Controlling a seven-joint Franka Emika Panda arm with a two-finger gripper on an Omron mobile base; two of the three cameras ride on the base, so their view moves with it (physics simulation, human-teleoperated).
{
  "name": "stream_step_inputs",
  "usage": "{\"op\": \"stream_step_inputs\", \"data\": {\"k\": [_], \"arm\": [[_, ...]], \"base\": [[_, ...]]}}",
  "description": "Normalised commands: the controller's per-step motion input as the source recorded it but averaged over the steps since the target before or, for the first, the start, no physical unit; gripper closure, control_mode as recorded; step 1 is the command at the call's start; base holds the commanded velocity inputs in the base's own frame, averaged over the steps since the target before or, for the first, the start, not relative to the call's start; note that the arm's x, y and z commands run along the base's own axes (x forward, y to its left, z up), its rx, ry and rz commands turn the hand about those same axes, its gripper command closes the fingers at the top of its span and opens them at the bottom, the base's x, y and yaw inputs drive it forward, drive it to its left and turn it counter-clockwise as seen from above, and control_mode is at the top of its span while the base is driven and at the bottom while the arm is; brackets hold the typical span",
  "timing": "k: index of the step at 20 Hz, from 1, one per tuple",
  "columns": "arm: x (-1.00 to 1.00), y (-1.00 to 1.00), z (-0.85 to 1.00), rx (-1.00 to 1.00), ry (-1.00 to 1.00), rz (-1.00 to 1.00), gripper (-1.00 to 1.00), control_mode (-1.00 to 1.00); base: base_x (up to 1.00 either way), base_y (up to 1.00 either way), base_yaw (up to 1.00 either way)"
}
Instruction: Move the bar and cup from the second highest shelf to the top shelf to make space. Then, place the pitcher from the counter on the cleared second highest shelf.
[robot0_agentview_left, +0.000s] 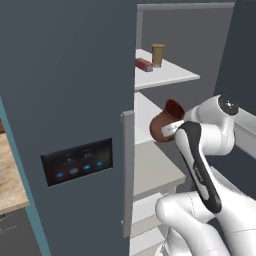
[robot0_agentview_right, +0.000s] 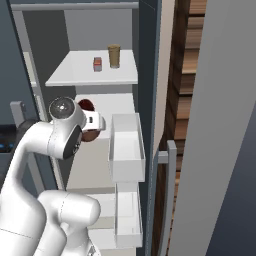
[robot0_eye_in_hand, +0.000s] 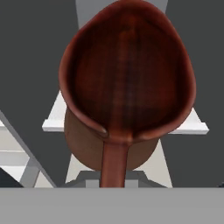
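Pitcher (robot0_eye_in_hand: 127, 87) gripped between shut jaws

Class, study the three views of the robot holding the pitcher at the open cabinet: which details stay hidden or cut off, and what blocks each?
- Gripper fingertips: in the hand view, the gripper housing partly covers them.
- Pitcher's right side: left base view, hidden by the arm.
- Most of the pitcher: right base view, behind the wrist.
- Bar markings: too small.
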Motion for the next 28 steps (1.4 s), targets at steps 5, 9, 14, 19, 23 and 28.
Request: {"op": "stream_step_inputs", "data": {"k": [5, 9, 14, 19, 23, 28], "arm": [[0.31, 0.0, -0.04, 0.0, 0.0, 0.0, 1.0, -1.0], [0.3, -0.01, -0.12, 0.0, 0.0, 0.0, 1.0, -1.0], [0.28, -0.04, -0.19, 0.0, 0.0, 0.0, 1.0, -1.0], [0.25, -0.04, -0.24, 0.0, 0.0, 0.0, 1.0, -1.0], [0.28, -0.01, -0.16, 0.0, 0.0, 0.0, 1.0, -1.0], [0.27, 0.0, -0.08, 0.0, -0.01, 0.0, 1.0, -1.0]], "base": [[0.0, 0.0, 0.0], [0.0, 0.0, 0.0], [0.0, 0.0, 0.0], [0.0, 0.0, 0.0], [0.0, 0.0, 0.0], [0.0, 0.0, 0.0]]}}
